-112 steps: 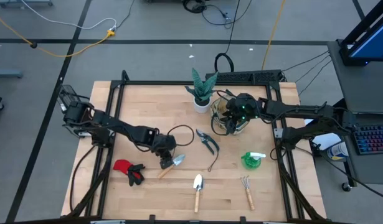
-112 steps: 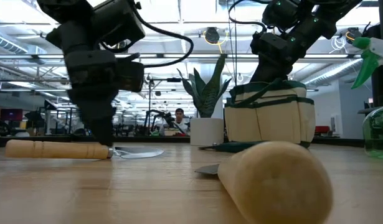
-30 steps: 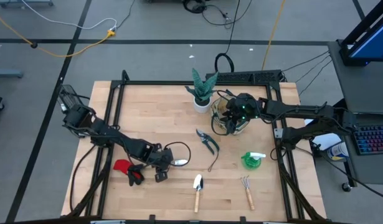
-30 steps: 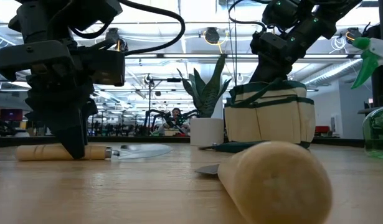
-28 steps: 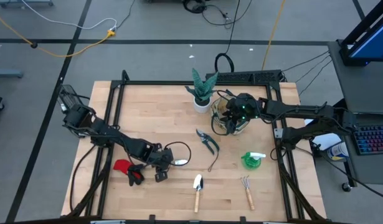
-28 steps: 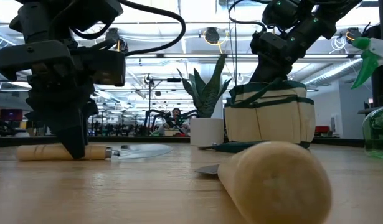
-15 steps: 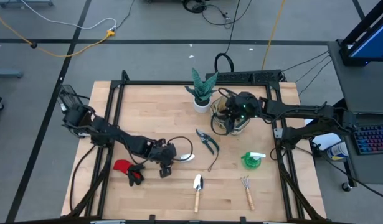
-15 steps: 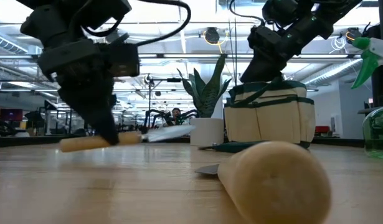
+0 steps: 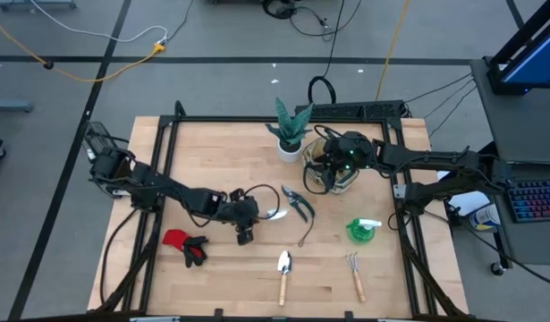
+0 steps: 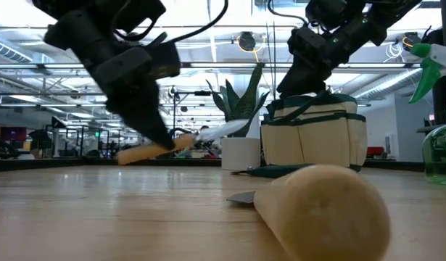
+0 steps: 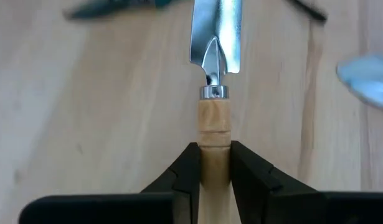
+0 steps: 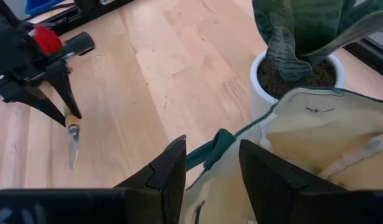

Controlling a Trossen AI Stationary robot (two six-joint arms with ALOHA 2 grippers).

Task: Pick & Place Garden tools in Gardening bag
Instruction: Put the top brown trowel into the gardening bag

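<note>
The left gripper (image 11: pixel 215 168) has its fingers (image 11: pixel 186 171) closed on the pale wooden handle of a small trowel with a shiny metal blade (image 10: pixel 180 141), and carries it clear of the light wooden table (image 9: pixel 212 161), tilted with the blade end higher and pointing toward the round beige fabric gardening bag with dark green trim (image 10: pixel 315 138). The step in hand looks like the carry to the bag, and to do it well the arm should lift high enough to pass over the dark pruning shears (image 9: pixel 298 203) that lie between it and the bag, then bring the blade over the open mouth before tipping it down. The grip sits toward the blade end of the handle, so the long free end may swing; a slow, level move would help. The right gripper (image 12: pixel 211 163) hangs at the bag's rim with its fingers partly open around a dark green loop handle (image 12: pixel 210 152), seemingly holding the mouth open, though I cannot tell whether it truly grips it. The bag stands near the back edge of the table, a little right of centre, just beside the white pot with a green plant (image 9: pixel 291 131). The trowel looks rigid, light and smooth-handled.
</note>
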